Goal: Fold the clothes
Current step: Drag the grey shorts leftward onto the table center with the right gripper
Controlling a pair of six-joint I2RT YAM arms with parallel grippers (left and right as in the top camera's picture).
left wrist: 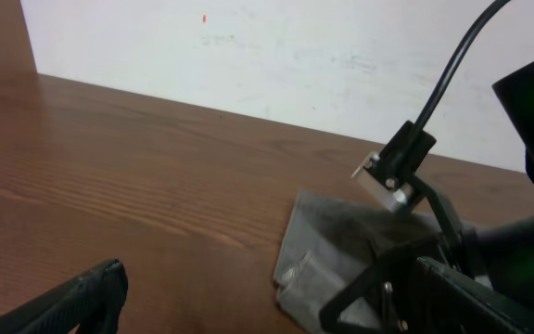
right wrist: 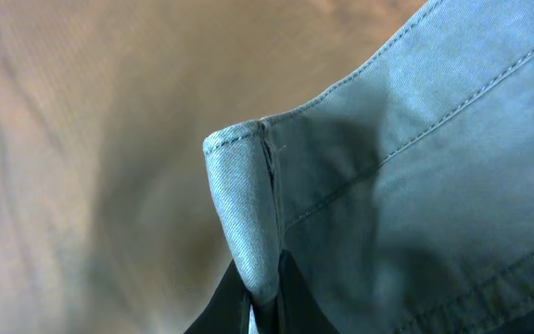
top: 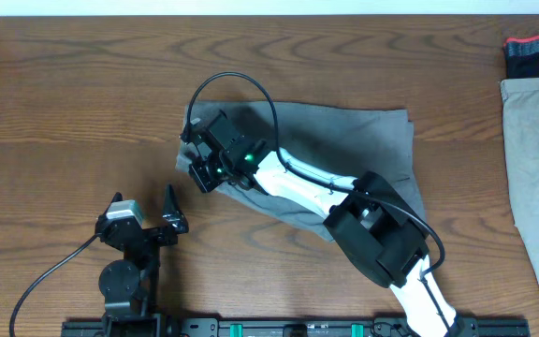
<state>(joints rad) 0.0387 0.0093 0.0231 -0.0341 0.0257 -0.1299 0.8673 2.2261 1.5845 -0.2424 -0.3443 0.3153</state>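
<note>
The grey-green shorts point(top: 354, 140) lie roughly flattened in the middle of the wooden surface point(top: 64, 112), and the right arm reaches across them to their left edge. There the right end effector point(top: 202, 174) is closed on a stitched corner of the cloth. The right wrist view shows this corner point(right wrist: 248, 186) pinched between the two dark fingertips point(right wrist: 284, 299) and drawn up into a small peak just off the wood. The left end effector point(top: 142, 198) sits well apart at the near left of the surface, its jaws spread wide and holding nothing. From its own camera the lifted edge of the shorts point(left wrist: 327, 246) appears ahead and to the right. This looks like the start of a fold: the corner is secured but not yet carried over, so most of the task remains. The next move probably calls for letting go of that edge. It would then travel across toward the opposite side, with the grip kept firm so the thin hem does not slip out. With only one corner held, the fold may land skewed.
</note>
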